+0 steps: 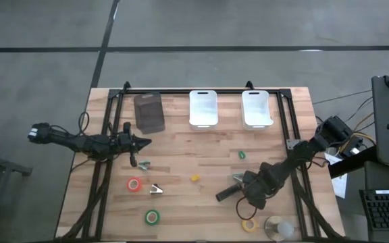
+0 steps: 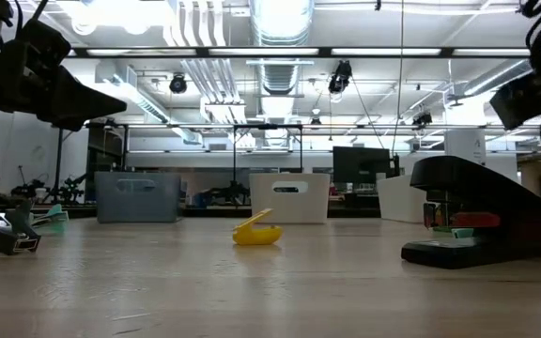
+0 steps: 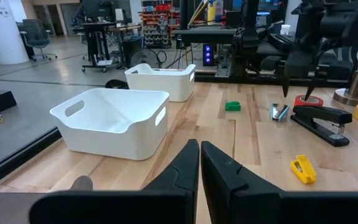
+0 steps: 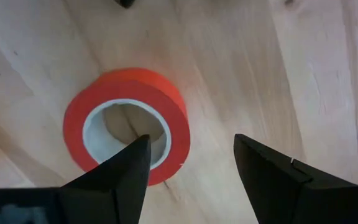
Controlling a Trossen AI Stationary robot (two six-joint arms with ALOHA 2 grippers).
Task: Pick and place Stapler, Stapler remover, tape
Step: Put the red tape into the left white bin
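My right gripper (image 4: pixel 191 146) is open and points down over an orange tape roll (image 4: pixel 126 124) lying flat on the table. One finger stands over the roll's open centre, the other outside its wall. In the high view this gripper (image 1: pixel 252 201) hides the roll. The black stapler (image 1: pixel 227 194) lies on its base just left of it and also shows in the low view (image 2: pixel 477 221). A yellow roll (image 1: pixel 250 226), a red roll (image 1: pixel 134 184) and a green roll (image 1: pixel 152 217) lie flat. Silvery stapler removers (image 1: pixel 144 164) (image 1: pixel 156 190) (image 1: pixel 238 177) lie loose. My left gripper (image 1: pixel 140 142) is shut and empty above the table's left part.
A dark grey bin (image 1: pixel 148 111) and two white bins (image 1: pixel 203 108) (image 1: pixel 256 108) stand along the far edge. A small yellow bit (image 1: pixel 194 178) and a green bit (image 1: pixel 242 154) lie mid-table. A clear round thing (image 1: pixel 279 228) sits at the near right corner.
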